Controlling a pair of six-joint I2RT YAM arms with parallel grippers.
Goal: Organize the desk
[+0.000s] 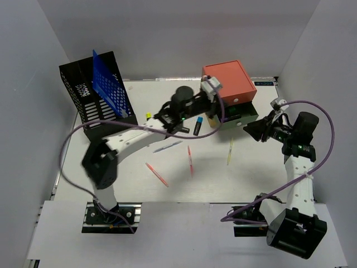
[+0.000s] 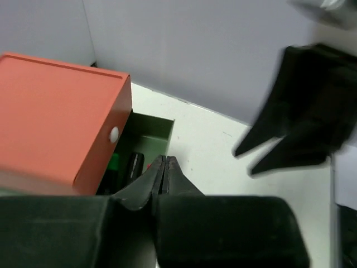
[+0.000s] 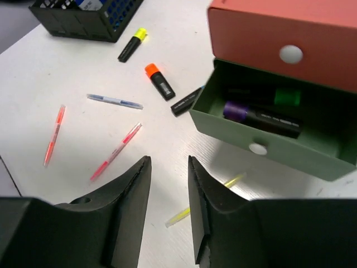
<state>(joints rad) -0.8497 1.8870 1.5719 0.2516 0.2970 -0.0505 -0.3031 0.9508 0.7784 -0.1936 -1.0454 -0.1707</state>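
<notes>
I'm judging the tidying partly done: markers (image 3: 262,115) are sitting in the open green drawer (image 3: 295,159), while highlighters (image 3: 159,81) and pens (image 3: 116,151) are lying loose on the tabletop (image 3: 72,67). Left gripper (image 2: 165,167) is hovering pinched shut, seemingly empty, above that drawer; right gripper (image 3: 167,167) is hanging slightly parted, empty.

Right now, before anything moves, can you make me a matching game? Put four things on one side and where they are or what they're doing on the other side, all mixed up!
Things:
1. blue folder
2. purple-capped marker
3. orange-capped highlighter
4. left gripper

Places or states:
A. lying on the bare desk
B. jaws shut
C. standing in the black mesh rack
D. inside the open green drawer

Right pairs: 1-C, 2-D, 3-A, 4-B.
</notes>
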